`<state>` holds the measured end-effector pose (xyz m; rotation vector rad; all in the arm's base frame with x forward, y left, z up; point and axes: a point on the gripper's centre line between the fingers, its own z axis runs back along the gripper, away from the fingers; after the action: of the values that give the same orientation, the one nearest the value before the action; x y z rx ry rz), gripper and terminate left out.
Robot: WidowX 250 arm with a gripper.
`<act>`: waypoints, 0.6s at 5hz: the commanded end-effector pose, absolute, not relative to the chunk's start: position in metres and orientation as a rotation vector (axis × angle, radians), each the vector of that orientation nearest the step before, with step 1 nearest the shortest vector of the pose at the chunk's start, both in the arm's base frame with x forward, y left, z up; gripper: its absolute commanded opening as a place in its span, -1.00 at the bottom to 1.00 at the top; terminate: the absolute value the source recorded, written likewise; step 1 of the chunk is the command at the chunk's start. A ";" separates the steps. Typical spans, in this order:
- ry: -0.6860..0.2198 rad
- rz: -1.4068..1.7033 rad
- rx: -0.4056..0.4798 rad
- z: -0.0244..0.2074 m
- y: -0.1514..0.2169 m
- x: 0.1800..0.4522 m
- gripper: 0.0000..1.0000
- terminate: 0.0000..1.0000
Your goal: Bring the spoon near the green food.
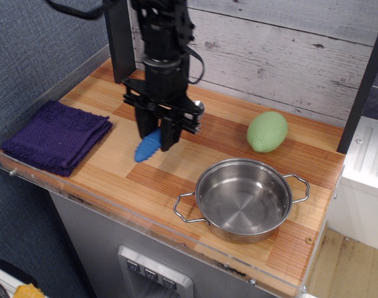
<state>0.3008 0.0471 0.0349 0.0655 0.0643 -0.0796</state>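
Observation:
My gripper (159, 133) is shut on the spoon (149, 144) and holds it just above the middle of the wooden counter. The ribbed blue handle sticks out down and to the left of the fingers. The silver bowl (197, 107) peeks out on the right side of the gripper. The green food (267, 131), pale green and lemon-shaped, lies on the counter at the back right, well to the right of the gripper and apart from the spoon.
A steel pot (243, 199) with two wire handles stands at the front right. A folded purple cloth (57, 136) lies at the left end. A dark post (119, 38) stands at the back left. A clear plastic lip (133, 214) runs along the front edge.

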 end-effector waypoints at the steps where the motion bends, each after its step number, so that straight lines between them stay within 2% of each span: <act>1: 0.083 -0.032 0.015 0.014 0.041 0.360 -1.00 -1.00; 3: 0.085 -0.037 0.017 0.007 0.039 0.364 -1.00 -1.00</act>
<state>0.3628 0.0371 0.0047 0.0145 0.1063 -0.0361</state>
